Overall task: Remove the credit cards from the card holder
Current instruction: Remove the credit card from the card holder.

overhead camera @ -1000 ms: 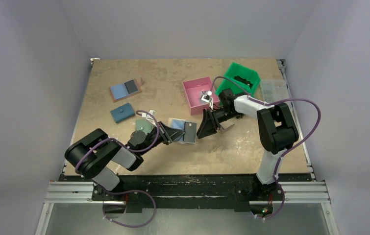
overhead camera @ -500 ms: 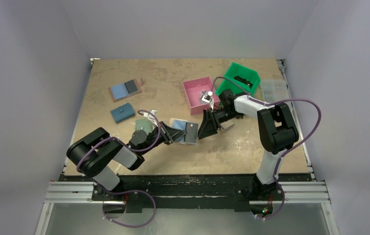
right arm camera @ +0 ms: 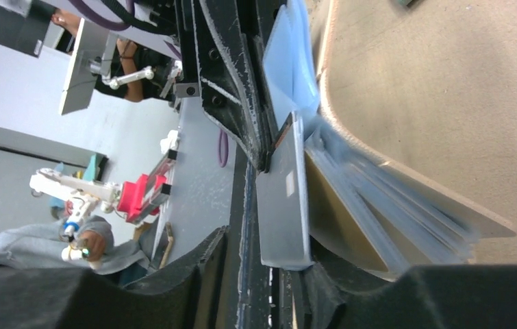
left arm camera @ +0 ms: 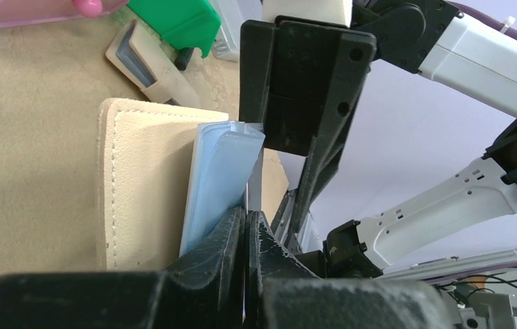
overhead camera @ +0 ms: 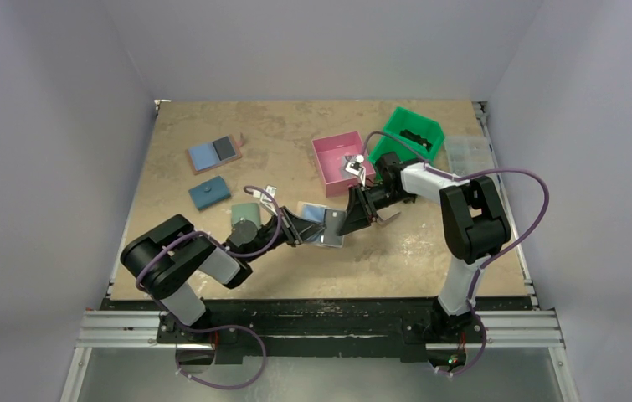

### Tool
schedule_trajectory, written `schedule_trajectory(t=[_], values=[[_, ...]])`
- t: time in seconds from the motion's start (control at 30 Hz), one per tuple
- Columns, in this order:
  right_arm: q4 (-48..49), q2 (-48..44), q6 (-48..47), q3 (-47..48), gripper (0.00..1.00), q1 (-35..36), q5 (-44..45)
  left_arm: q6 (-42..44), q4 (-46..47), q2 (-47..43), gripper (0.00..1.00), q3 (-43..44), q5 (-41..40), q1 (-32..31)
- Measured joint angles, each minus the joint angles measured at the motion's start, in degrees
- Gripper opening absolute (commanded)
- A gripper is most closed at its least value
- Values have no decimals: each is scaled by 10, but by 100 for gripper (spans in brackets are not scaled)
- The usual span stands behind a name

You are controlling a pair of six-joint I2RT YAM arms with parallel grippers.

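Top external: the holder (overhead camera: 322,228) is held above the table (overhead camera: 429,260) between both arms. Left wrist: the left gripper (left arm camera: 245,219) is pinched shut on its smooth pale-blue panel, beside nubby beige suede. Right wrist: the right gripper (right arm camera: 272,260) straddles a flat grey slab (right arm camera: 284,205) (card or panel, unclear), and I cannot tell if it grips.

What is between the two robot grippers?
The card holder. The top view shows it between the left gripper, shut on it, and the right gripper.

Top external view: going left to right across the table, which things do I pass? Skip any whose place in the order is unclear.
Open holder with blue and black panels → card holder → green bin → clear compartment box.
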Motion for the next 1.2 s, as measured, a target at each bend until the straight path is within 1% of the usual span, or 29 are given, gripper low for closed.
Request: schedule_trajectory(t=[0.03,0.07,0.17,0.23,0.27,0.3,0.4,0.47,0.53,0.63,0.73,0.8,0.9,0.93,1.2], values=[[5,0,6,-1,25,0,0,3,0,0,0,2,0,-1],[11,0,11,-3,18,-1,0,4,0,0,3,4,0,-3],[25,0,26,-6,6,0,1,6,0,0,17,9,1,-8],[28,0,33,-7,1,0,2,9,0,0,27,9,0,-10],[30,0,34,-7,0,0,3,9,-1,0,31,9,0,-10],[31,0,33,-7,0,0,4,9,0,-1,33,9,1,-10],[27,0,22,-7,0,0,6,9,-2,-7,35,9,8,-10],[21,0,12,-7,0,0,5,9,-4,-12,33,10,14,-10],[13,0,3,-7,0,0,4,9,-12,-14,27,12,21,-10],[4,0,-5,-7,0,-2,5,11,-26,-14,16,18,29,-8],[-2,0,-8,-7,0,-3,6,15,-38,-14,0,23,35,-6],[-6,0,-9,-7,1,-4,7,19,-44,-14,0,25,39,-4],[-9,0,-11,-7,12,-5,6,21,-46,-14,0,27,46,-2],[-9,0,-11,-7,14,-5,5,21,-46,-14,0,27,48,1],[-10,0,-20,-4,12,7,-2,18,-40,-37,0,3,67,18]])
